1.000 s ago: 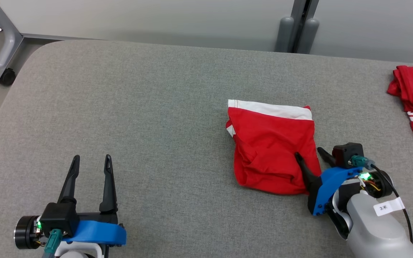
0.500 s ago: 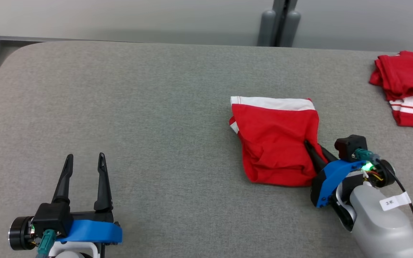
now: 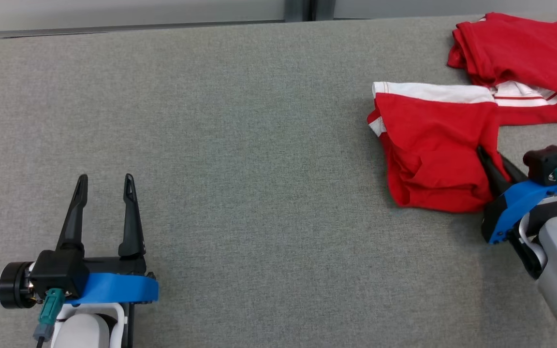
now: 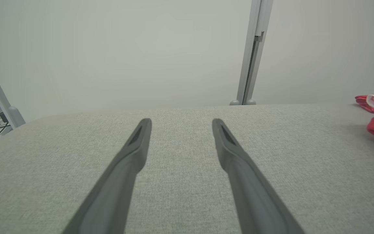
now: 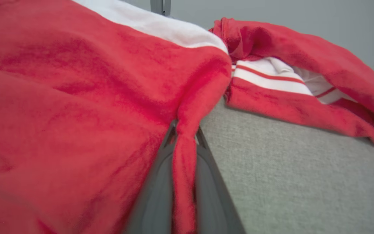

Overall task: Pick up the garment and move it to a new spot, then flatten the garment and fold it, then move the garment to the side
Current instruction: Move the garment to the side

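Note:
The garment is a folded red piece with a white band along its far edge, lying at the right of the grey table. My right gripper is shut on a pinched fold of its right edge. The right wrist view shows the red cloth squeezed between the two dark fingers. My left gripper rests open and empty low at the left, far from the garment; its spread fingers lie over bare table.
A second red garment with white stripes lies bunched at the far right, touching the held garment's far right corner, and shows too in the right wrist view. A wall and a grey post stand behind the table.
My right gripper closed on the garment's right edge and dragged it right, up against the striped pile. The head camera swung right and down. The left gripper stayed open.

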Robot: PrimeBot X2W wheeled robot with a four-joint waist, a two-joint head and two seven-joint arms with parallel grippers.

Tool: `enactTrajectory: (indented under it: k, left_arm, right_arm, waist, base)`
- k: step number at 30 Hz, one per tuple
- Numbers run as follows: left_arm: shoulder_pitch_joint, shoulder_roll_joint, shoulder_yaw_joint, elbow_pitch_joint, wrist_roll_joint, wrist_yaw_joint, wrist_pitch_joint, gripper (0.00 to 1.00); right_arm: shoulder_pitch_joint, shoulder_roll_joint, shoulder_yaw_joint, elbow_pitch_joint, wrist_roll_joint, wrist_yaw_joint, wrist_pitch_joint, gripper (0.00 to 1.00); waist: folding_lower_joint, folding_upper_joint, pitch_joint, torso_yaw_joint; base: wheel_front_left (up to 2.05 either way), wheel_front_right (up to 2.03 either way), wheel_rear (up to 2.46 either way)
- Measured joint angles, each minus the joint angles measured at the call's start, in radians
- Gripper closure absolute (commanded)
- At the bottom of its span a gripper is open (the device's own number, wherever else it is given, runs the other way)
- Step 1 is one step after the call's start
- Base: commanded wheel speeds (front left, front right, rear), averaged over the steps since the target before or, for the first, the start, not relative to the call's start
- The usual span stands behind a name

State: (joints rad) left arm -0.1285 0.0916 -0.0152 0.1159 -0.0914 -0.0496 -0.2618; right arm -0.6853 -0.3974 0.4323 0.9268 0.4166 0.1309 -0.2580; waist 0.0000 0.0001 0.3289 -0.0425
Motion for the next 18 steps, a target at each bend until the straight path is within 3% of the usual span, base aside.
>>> enactTrajectory:
  k: [12, 18]
  left_arm:
    - [-0.058, 0.012, -0.006, -0.008, 0.006, -0.005, 0.0, 0.0]
    - [-0.092, 0.011, -0.018, -0.027, 0.013, -0.01, 0.0, 0.0]
  right_arm:
    - [-0.231, -0.051, 0.026, -0.047, -0.038, 0.0, 0.036, 1.0]
    - [-0.358, -0.151, 0.016, 0.003, -0.017, 0.0, 0.099, 1.0]
  waist:
    - [0.0, 0.0, 0.069, 0.001]
    - [0.0001, 0.0, 0.137, 0.006]
  base:
    - [0.0, 0.0, 0.0]
    - [0.0, 0.0, 0.0]
